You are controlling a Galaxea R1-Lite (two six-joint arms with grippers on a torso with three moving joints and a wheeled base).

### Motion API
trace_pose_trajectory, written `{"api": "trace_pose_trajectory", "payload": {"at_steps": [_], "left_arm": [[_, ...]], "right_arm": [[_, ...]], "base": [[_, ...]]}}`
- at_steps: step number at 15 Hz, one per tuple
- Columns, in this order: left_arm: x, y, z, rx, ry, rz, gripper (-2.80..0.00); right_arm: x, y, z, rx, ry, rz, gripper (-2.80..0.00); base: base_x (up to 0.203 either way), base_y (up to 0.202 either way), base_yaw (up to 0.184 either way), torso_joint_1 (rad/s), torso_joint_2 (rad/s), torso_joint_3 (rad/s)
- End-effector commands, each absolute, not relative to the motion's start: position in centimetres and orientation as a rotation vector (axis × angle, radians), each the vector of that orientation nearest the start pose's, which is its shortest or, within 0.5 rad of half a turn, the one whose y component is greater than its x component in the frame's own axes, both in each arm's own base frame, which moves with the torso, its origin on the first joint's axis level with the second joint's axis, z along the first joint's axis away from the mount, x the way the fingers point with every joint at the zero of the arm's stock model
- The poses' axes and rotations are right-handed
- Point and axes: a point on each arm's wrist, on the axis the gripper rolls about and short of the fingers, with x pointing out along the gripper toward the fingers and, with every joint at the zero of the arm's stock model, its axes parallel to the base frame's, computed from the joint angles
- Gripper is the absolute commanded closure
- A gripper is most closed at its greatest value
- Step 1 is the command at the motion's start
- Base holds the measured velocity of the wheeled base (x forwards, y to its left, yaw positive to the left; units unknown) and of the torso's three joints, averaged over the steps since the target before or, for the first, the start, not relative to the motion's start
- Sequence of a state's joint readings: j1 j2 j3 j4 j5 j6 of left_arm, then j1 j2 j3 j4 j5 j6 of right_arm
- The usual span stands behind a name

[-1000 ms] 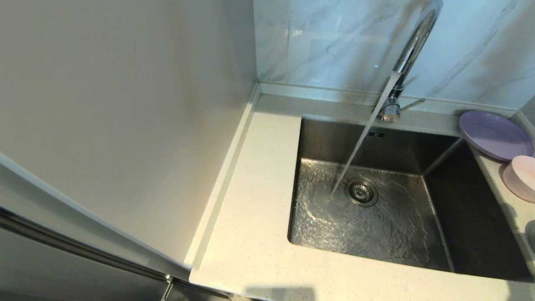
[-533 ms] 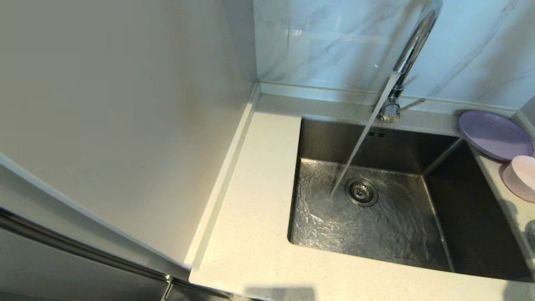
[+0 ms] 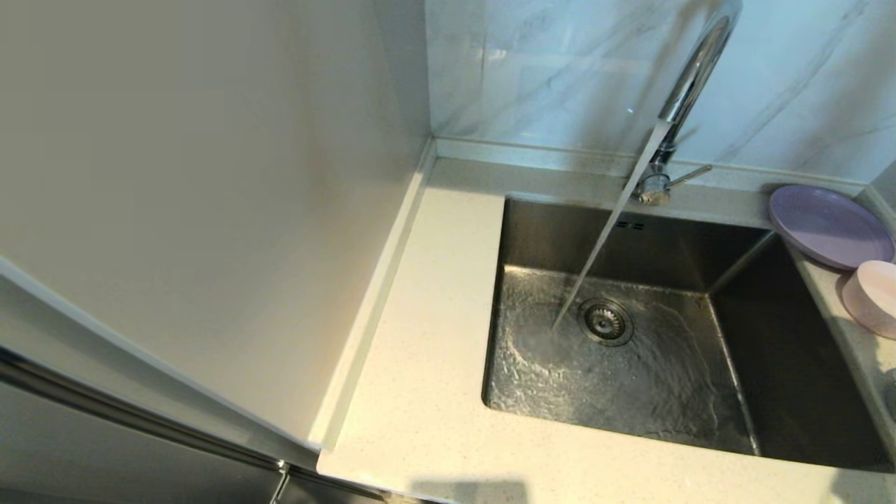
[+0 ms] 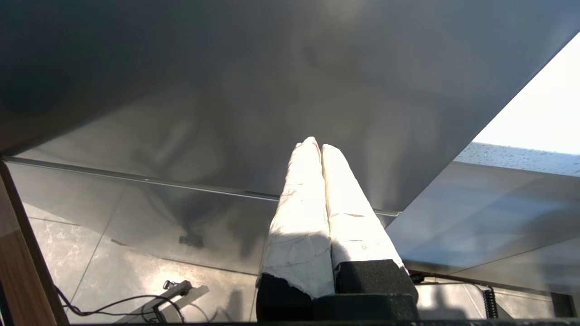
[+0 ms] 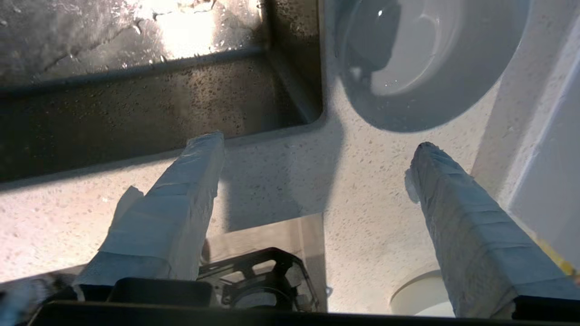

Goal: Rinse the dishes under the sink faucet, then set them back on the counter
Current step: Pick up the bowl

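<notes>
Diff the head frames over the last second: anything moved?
Nothing visibly moved. Water from the faucet runs into the sink as before; lilac plate and pink bowl unmoved on the counter. The right gripper, outside the head view, is open above the counter near the whitish bowl; left gripper parked, shut.

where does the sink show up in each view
Head view: the sink fills the centre and right, with water running from the faucet.
Left wrist view: not in it.
Right wrist view: the sink's wet steel wall lies beyond the open right gripper.
Shared landmark: the speckled counter that borders the basin shows in the head and right wrist views.
</notes>
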State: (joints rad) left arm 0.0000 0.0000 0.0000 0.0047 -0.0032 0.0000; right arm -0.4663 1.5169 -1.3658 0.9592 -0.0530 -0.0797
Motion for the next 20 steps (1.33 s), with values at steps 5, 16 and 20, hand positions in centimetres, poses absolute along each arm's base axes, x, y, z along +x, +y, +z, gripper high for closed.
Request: {"api": "trace_pose_trajectory", "payload": {"at_steps": [5, 16, 20], "left_arm": [[-2.3, 0.0, 7.5, 0.0, 0.005, -0.004, 0.0], [-2.3, 0.0, 7.5, 0.0, 0.005, -0.003, 0.0], [-2.3, 0.0, 7.5, 0.0, 0.005, -0.005, 0.0]], "right_arm": [[21.1, -12.4, 23.1, 0.274, 1.209, -0.4, -2.8], [24.5, -15.2, 20.8, 0.341, 1.25, -0.366, -2.8], [25.2, -16.5, 20.0, 0.349, 1.233, -0.387, -2.8]], "base": [[0.0, 0.0, 0.0, 0.0, 0.0, 0.0], [0.0, 0.0, 0.0, 0.0, 0.0, 0.0], [0.0, 0.0, 0.0, 0.0, 0.0, 0.0]]}}
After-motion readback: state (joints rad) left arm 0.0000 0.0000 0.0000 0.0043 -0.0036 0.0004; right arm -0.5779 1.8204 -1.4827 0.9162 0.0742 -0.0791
